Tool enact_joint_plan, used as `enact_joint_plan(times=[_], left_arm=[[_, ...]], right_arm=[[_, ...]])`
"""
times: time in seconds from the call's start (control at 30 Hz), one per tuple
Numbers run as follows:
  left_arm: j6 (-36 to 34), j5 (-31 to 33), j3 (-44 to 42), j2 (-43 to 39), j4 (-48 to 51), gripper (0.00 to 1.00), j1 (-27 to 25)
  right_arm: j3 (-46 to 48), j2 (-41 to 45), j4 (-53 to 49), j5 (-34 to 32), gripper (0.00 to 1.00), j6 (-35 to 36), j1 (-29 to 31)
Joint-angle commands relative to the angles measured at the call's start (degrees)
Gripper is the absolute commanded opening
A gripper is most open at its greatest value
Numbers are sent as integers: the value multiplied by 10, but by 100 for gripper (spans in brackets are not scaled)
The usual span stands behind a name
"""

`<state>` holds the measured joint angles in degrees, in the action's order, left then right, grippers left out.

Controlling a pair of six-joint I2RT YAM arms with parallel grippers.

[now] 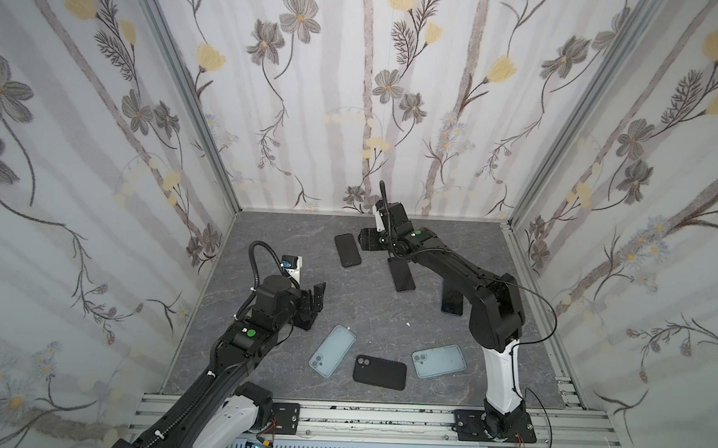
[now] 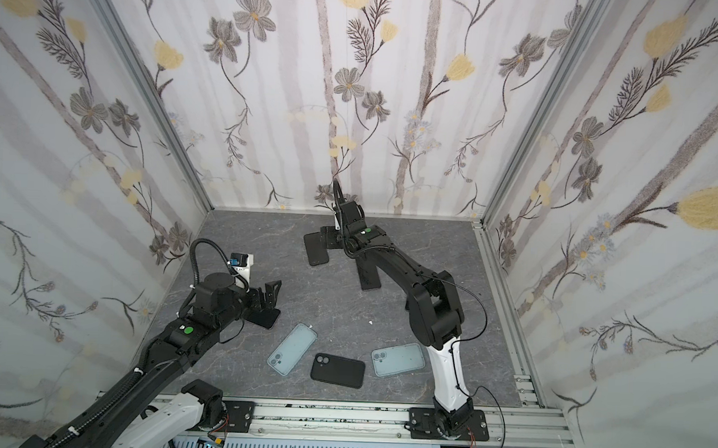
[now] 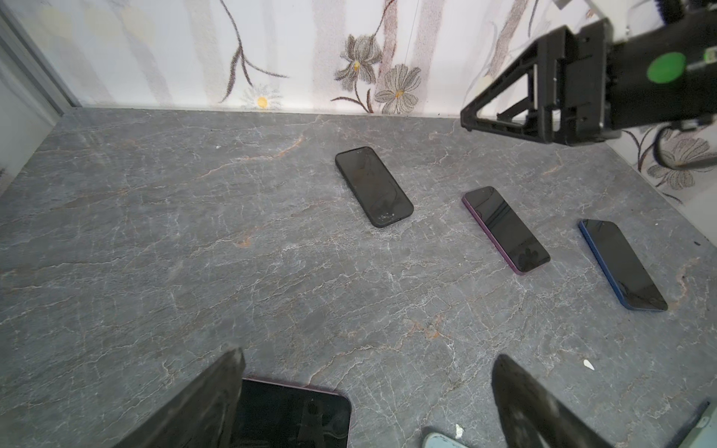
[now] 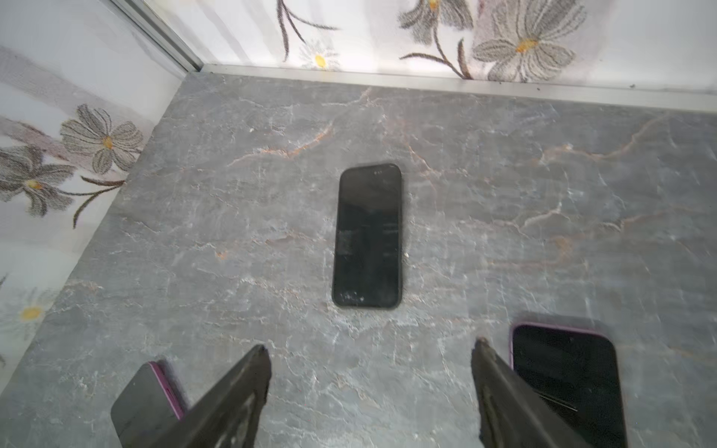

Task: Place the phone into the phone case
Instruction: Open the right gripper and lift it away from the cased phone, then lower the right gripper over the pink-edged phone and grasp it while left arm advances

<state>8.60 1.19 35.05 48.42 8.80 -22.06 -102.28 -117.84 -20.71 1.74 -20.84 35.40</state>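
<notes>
right end effector (image 4: 370, 349) spread wide and empty, black phone (image 4: 366, 236) dead ahead
a purple-edged phone (image 4: 566, 384) sits beside one finger. just past the fingertips the black phone lies flat, centred on the gap, its long axis running straight away, so the jaws would span its width. beyond it is bare veined grey desk (image 4: 504, 174), then the floral wall (image 4: 388, 31). the left end effector (image 3: 368, 357), also wide and empty, is much farther off, and the black case (image 1: 379, 372) lies well behind.

- bench (image 1: 366, 312): grey stone look with pale veins, matt
- black phone case (image 1: 379, 372): matt
- pale phone case (image 1: 332, 350): translucent smooth plastic
- purple-edged phone (image 3: 506, 229): glossy glass face
</notes>
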Motion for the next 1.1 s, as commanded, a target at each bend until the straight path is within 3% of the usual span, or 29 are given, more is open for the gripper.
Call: enact_joint_plan(times=[0.0,0.23,0.47,0.67,1.07], left_arm=[[7,-23,30,31,7,97,-2],[86,-36,103,127,86,88,-39],[203,-68,100,202,140,86,-97],[278,-103,35,189,124,84,-123],[297,-108,-4,187,98,82,-126]], right_arm=[[72,55,28,-2,80,27,-13],[206,134,38,7,80,82,-52],[276,124,39,11,83,131,-75],[258,67,23,-20,92,132,-80],[179,-19,-17,-36,90,126,-86]])
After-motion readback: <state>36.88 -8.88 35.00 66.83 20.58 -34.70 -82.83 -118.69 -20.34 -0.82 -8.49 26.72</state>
